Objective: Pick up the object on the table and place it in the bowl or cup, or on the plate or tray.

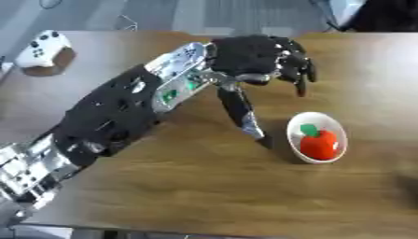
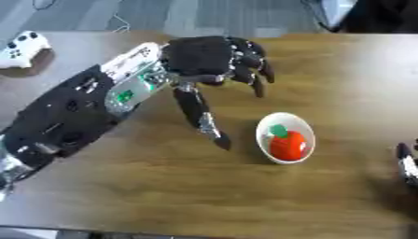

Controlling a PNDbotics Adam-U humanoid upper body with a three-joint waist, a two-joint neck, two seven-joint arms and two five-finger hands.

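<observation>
Hovering my left hand (image 1: 257,58) above the desk (image 1: 196,196), upper middle of the frame, fingers spread and hanging down, thumb pointing down toward the desk, holding nothing. The red toy fruit with a green leaf (image 1: 318,142) is already sitting inside the small white bowl (image 1: 294,140), centre-right of the frame. The bowl lies down and to the right of my left hand, near the thumb tip but apart from it. Looks like the placing is done, so my guess is the coming move is just clearing the arm back to the left without clipping the bowl's rim.

My right hand (image 2: 406,165) only shows at the right edge of the right eye view; can't tell its fingers. It's on the bowl's right, well apart. White game controller (image 1: 42,49) sits upper left, out of the way.
</observation>
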